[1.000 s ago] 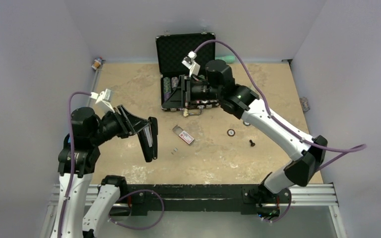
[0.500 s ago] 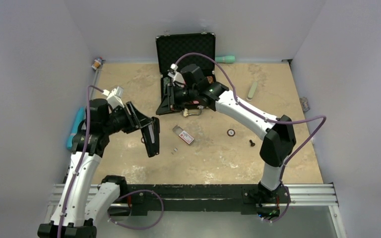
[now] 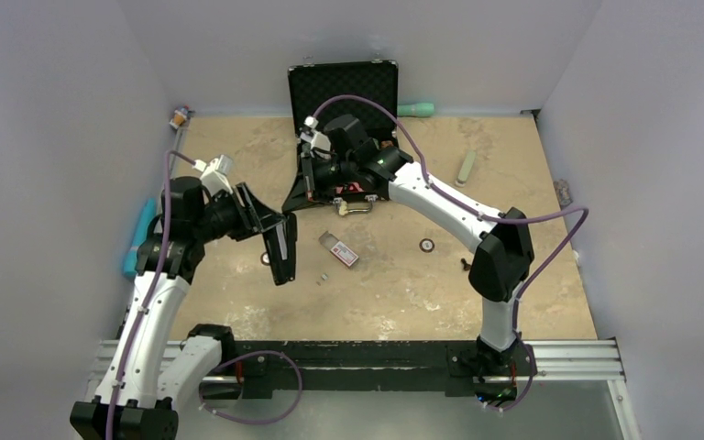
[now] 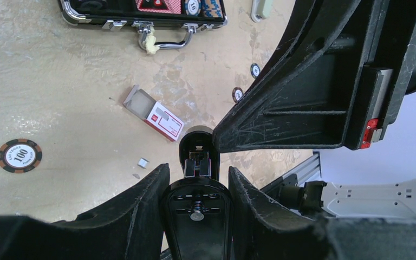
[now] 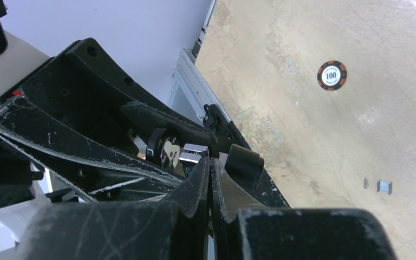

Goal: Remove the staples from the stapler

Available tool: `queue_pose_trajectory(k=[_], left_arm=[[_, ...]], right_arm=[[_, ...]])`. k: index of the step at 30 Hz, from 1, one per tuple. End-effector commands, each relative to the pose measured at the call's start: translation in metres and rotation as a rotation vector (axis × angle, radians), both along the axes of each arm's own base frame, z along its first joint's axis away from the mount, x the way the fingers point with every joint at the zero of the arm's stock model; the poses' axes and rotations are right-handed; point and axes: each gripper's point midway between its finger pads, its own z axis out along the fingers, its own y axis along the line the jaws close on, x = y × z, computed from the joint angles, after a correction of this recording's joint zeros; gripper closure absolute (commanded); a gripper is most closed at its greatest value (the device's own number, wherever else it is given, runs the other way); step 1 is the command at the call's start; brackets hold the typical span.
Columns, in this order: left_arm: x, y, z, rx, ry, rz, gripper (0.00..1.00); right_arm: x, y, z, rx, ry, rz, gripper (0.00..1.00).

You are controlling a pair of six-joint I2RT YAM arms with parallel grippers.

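Observation:
My left gripper [image 4: 197, 187] is shut on the black stapler [image 3: 281, 252], held above the table with its nose pointing down. In the left wrist view the stapler [image 4: 196, 216] sits between my fingers, its metal channel showing at the far end. My right gripper [image 3: 293, 202] has its jaws pressed together, tips [image 5: 210, 162] at the chrome part of the stapler [image 5: 192, 154]; nothing shows between them. A tiny silver strip of staples [image 3: 324, 277] lies on the table below, also visible as the staples [image 4: 142, 162] and the staples [image 5: 383, 186] in the wrist views.
A small white box with a red label [image 3: 341, 250] lies near the staples. An open black case [image 3: 344, 87] with poker chips stands behind. Loose chips [image 3: 427, 245] [image 4: 19, 156], a pale green bar [image 3: 466, 167] and a blue object [image 3: 137, 236] lie around.
My right arm swung left from over the case to the top of the stapler while its jaws closed. My left arm shifted the stapler slightly right.

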Motion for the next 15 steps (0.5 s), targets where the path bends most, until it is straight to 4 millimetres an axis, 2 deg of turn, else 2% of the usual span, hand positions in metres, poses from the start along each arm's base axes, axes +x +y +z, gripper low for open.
queue_pose_trajectory(k=[1, 7, 15], left_arm=[[0.006, -0.010, 0.025, -0.041, -0.105, -0.058, 1.00], [0.008, -0.009, 0.022, -0.031, -0.103, -0.055, 1.00], [0.011, -0.006, 0.019, -0.016, -0.102, -0.044, 1.00]], right_arm=[[-0.008, 0.008, 0.025, 0.084, -0.008, 0.051, 0.99], [-0.014, 0.011, 0.017, 0.072, 0.008, 0.068, 1.00], [-0.022, 0.002, -0.015, -0.011, 0.048, 0.063, 1.00]])
